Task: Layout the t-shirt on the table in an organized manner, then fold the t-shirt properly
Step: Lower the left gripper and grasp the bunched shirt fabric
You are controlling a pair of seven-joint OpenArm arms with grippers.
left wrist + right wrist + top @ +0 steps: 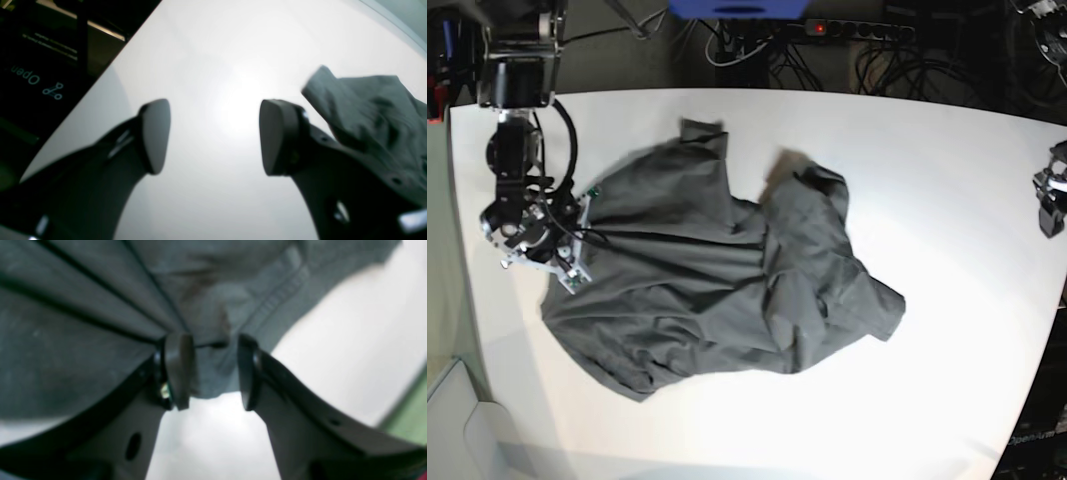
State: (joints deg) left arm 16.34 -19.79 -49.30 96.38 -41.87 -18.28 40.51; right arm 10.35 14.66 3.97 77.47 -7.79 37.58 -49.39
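The soft, wrinkled charcoal t-shirt [727, 270] sprawls crumpled across the smooth white tabletop [947, 180], lengthwise left to right. The right end effector [209, 371] hovers part open above its edge. The left end effector [215, 136] gapes wide, holding nothing.

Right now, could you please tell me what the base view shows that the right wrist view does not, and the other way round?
Only the base view shows the whole t-shirt lying crumpled on the table, with the left tool far off at the table's edge, well away from the cloth. Only the right wrist view shows, up close, the cloth's edge below the right tool's parted pads, with pleats fanning out from it. Both show the grey shirt, the white table and the right tool at the shirt's edge.
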